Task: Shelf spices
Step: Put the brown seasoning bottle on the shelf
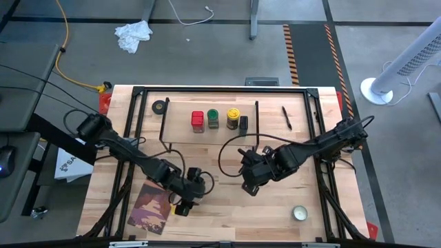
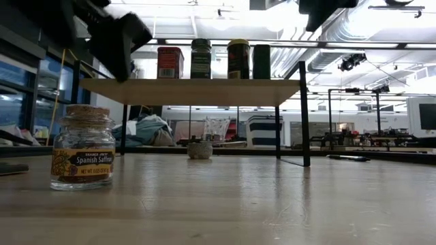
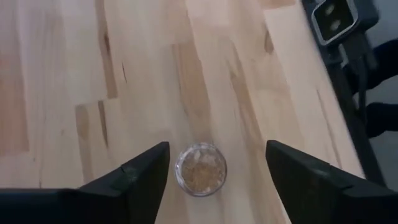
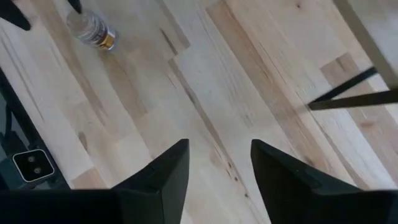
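Observation:
The low shelf (image 1: 207,136) stands at the table's far middle. On its board are a red-topped container (image 1: 198,120), a green-lidded jar (image 1: 213,118), a yellow-lidded jar (image 1: 233,117) and a black tin (image 1: 243,122). A tiny clear jar (image 3: 200,169) with a cork-coloured lid stands upright on the table near the front left. My left gripper (image 3: 217,149) hangs open above it, one finger to each side, clear of it in the low view (image 2: 116,41). My right gripper (image 4: 219,168) is open over bare wood at the table's middle (image 1: 249,186).
A black tape roll (image 1: 160,106) lies left of the shelf and a dark pen (image 1: 286,117) right of it. A flat round tin (image 1: 299,213) sits at the front right. A purple printed card (image 1: 151,207) lies at the front left, beside my left gripper.

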